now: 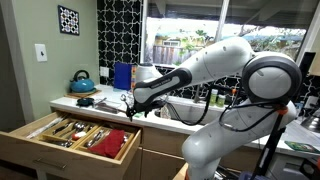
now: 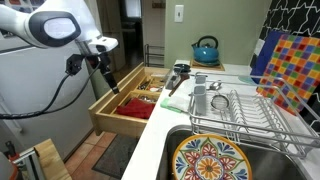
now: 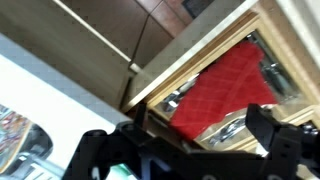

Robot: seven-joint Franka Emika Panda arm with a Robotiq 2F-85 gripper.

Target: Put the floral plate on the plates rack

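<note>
At the far left in an exterior view, the arm (image 2: 60, 28) is seen reaching down, and the gripper (image 2: 108, 84) is held over the pulled-out wooden drawer (image 2: 120, 124). It hangs above the drawer's rim with open air beneath it. The fingers (image 3: 275, 135) are shown spread wide in the wrist view and nothing is caught between them. Below them in that view a red cloth (image 3: 215, 90) is seen lying in one compartment, with cutlery along its edges. The drawer's front edge juts out past the bench (image 2: 165, 135), so the space under the gripper is bounded by the drawer's walls. From the other side, the gripper (image 1: 131, 104) is seen beside the bench edge, with the drawer (image 1: 60, 150) lower and further left. Further right a blue kettle (image 2: 205, 48) is set at the back of the bench by the wall, well clear of the arm. Next comes the plates rack (image 2: 255, 112), which is placed on the bench just behind the sink (image 2: 275, 162). A few small pale items are held at its left end, too small to tell, while bare wire slots are shown to the right. The floral plate (image 2: 207, 160) is found standing tilted in the sink basin, just in front of the rack's front edge and lower than it. It is well apart from the gripper. At the far right a board of coloured squares (image 2: 293, 68) is propped upright behind the rack, closing off that side.
</note>
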